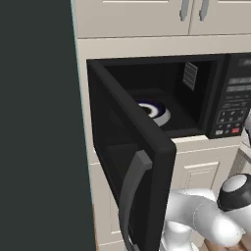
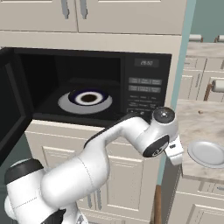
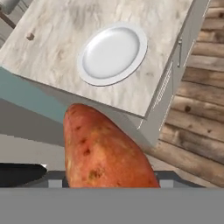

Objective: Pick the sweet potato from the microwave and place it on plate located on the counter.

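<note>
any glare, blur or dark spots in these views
Left base view: microwave cavity is dark, detail lost. Right base view: evenly lit, no glare, dish clear. Hand view: sweet potato looms close and soft; plate shows mild shading.

I count one sweet potato (image 3: 105, 148), close up in my hand view. There are two plates: one white plate (image 3: 113, 54) on the counter (image 3: 52, 39), and one dark-centred turntable plate (image 2: 85, 100) inside the microwave (image 2: 144, 83). That is one microwave, with one door (image 1: 132, 162) and one handle (image 1: 130, 196), and one keypad (image 1: 233, 100) with one red button (image 1: 236, 131). Above it I count two cabinet handles, the same pair in both base views. One small brown speck (image 3: 29, 36) lies on the counter.
</note>
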You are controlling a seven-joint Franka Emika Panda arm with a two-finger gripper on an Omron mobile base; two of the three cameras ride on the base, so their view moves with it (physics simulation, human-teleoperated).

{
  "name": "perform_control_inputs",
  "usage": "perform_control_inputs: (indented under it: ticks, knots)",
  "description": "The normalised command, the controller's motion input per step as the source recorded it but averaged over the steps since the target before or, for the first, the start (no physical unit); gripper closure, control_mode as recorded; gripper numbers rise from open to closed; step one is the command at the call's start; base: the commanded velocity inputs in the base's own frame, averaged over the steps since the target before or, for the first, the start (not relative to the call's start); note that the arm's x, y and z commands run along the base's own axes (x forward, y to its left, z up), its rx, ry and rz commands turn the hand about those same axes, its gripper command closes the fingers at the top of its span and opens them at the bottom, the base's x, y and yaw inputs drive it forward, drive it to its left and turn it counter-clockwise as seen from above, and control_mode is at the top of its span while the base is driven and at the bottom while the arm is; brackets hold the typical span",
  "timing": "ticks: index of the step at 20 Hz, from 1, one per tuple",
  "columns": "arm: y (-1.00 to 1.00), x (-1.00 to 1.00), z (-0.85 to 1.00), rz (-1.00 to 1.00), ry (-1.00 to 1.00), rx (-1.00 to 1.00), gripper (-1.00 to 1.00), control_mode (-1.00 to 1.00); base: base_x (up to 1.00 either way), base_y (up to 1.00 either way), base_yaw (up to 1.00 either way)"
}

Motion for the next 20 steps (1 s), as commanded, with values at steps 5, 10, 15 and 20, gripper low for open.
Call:
perform_control_inputs:
  ticks: [5,10,15,20]
  knots:
    - [-1.0,0.81,-0.38,0.0,0.0,0.13,1.0,-1.0,0.0,0.0,0.0]
    - [-1.0,0.58,-0.62,0.0,0.0,0.01,1.0,-1.0,0.0,0.0,0.0]
    - [-1.0,0.63,-0.4,0.0,0.0,0.0,1.0,-1.0,0.0,0.0,0.0]
    - [-0.94,0.46,-0.05,0.0,0.0,0.05,1.0,-1.0,0.0,0.0,0.0]
